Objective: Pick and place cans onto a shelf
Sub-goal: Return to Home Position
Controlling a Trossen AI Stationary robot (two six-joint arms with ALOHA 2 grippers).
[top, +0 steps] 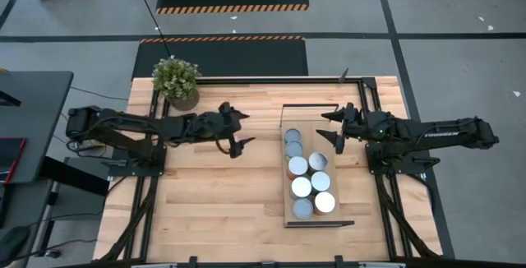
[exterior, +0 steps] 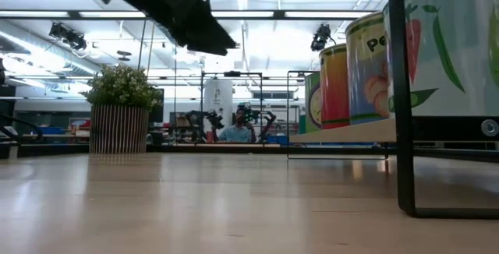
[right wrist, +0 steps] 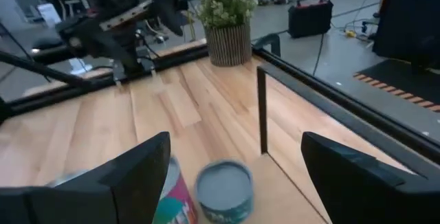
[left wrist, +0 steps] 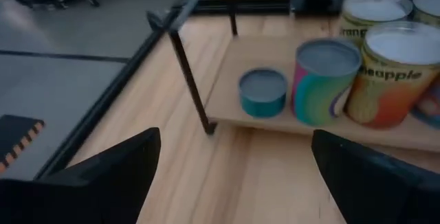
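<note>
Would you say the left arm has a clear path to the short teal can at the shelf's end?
Probably yes: the left gripper is open, bare tabletop lies between, and the short teal can stands at the shelf edge.

Low view: nearest can (exterior: 452, 47) cut off at right edge; shelf (exterior: 343, 135) partly cropped; distant person (exterior: 234, 133) blurred.

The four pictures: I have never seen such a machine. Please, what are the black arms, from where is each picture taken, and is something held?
It is a robot with two arms at a wooden table. One picture looks down from above, one looks level across the tabletop, and two come from cameras on the wrists. The left gripper hangs over bare wood, open and empty. The right gripper hangs at the far end of the shelf, open and empty too. The cans already stand on the shelf. A potted plant stands at the far left corner.
</note>
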